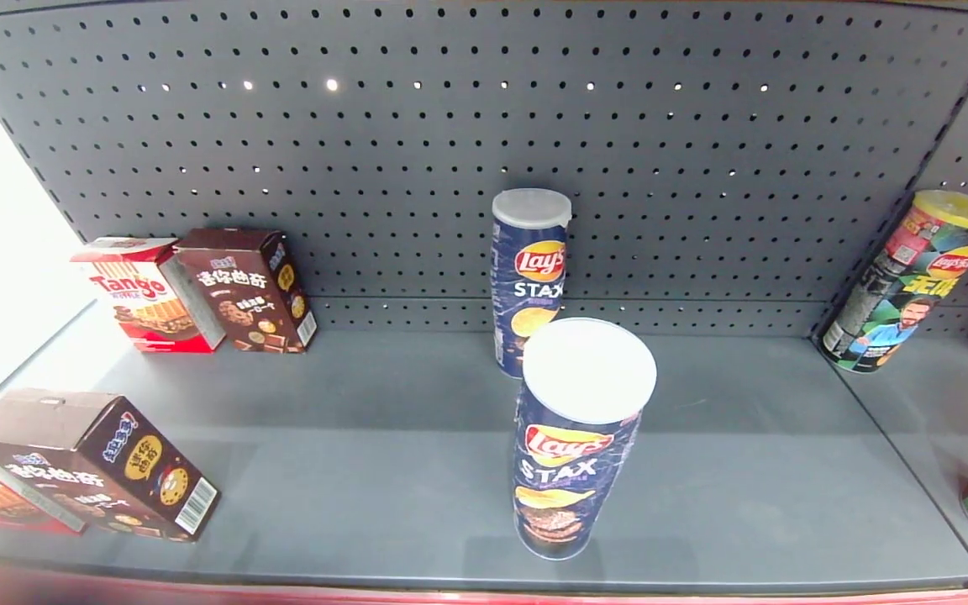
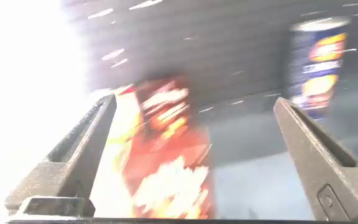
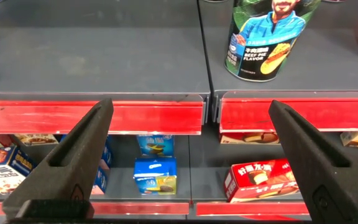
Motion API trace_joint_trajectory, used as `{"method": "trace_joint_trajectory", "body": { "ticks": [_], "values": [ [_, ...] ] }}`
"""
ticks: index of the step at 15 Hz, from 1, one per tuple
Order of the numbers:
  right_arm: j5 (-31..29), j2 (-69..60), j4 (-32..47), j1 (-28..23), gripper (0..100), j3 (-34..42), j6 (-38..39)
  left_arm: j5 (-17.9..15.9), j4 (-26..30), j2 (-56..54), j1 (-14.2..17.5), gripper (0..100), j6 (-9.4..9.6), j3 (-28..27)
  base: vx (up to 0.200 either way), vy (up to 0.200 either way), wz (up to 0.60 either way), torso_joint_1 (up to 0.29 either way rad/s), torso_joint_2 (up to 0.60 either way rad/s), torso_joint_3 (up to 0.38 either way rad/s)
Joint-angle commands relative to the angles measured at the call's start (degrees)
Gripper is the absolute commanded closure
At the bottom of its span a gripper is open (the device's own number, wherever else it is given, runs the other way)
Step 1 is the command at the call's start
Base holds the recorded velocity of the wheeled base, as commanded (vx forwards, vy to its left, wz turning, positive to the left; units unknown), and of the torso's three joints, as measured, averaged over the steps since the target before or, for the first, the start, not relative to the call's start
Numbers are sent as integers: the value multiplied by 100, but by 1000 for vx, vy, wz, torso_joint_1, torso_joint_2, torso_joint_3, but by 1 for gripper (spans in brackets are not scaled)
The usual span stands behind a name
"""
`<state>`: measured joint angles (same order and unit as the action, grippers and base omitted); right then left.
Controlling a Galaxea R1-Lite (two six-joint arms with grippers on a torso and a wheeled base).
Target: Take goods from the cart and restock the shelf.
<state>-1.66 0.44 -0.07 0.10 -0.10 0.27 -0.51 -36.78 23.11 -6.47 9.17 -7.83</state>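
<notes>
Two dark blue chip cans stand on the grey shelf [image 1: 366,470]: one at the back middle [image 1: 530,277], one nearer the front edge [image 1: 576,437]. My left gripper [image 2: 194,102] is open, and a blurred red and orange box [image 2: 166,155] lies between and beyond its fingers, with a blue can [image 2: 319,65] farther off to one side. My right gripper [image 3: 191,107] is open with nothing between its fingers. It faces the shelf's red front strip [image 3: 135,117], below a green can [image 3: 266,37].
On the shelf's left stand a red wafer box [image 1: 144,294] and a brown cookie box [image 1: 253,290], with another brown box [image 1: 89,462] near the front. A green can [image 1: 912,281] leans at the right. Lower shelves hold blue packs [image 3: 155,174] and a red box [image 3: 263,180].
</notes>
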Motion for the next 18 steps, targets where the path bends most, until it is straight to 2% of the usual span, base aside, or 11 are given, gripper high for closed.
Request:
{"method": "trace_joint_trajectory", "body": {
  "ticks": [1, 6, 7, 8, 9, 12, 13, 15, 17, 18],
  "values": [
    [-1, 9, -1, -1, 0, 1, 0, -415, 628, -1766, 1263, 0, -495, 783, 0, 0, 0, 0, 0, 0],
    [-1, 0, -1, -1, 0, 1, 0, -520, 1718, -1793, 1245, 0, -345, 783, 0, 0, 0, 0, 0, 0],
    [-1, 9, -1, -1, 0, 1, 0, -511, 1779, -1793, 1245, 0, -337, 783, 0, 0, 0, 0, 0, 0],
    [-1, 9, -1, -1, 0, 1, 0, -520, 2219, -1793, 1254, 0, -310, 783, 0, 0, 0, 0, 0, 0],
    [-1, 9, -1, -1, 0, 1, 0, -520, 2368, -1793, 1254, 0, -310, 783, 0, 0, 0, 0, 0, 0],
    [-1, 9, -10, -1, 0, 1, 0, -520, 3221, -1793, 1509, 0, -310, 783, 0, 0, 0, 0, 0, 0],
    [-1, 9, -1, -1, 0, 1, 0, -520, 3300, -1793, 1517, 0, -328, 783, 0, 0, 0, 0, 0, 0],
    [-1, 9, -1, -1, 0, 1, 0, -511, 3300, -1775, 1851, 0, -372, 783, 0, 0, 0, 0, 0, 0],
    [-1, 9, -1, -1, 0, 1, 0, -511, 3300, -1775, 1834, 0, -381, 783, 0, 0, 0, 0, 0, 0],
    [-1, 9, -1, -1, 0, 1, 0, -520, 3300, -1775, 2010, 0, -372, 783, 0, 0, 0, 0, 0, 0]
  ]
}}
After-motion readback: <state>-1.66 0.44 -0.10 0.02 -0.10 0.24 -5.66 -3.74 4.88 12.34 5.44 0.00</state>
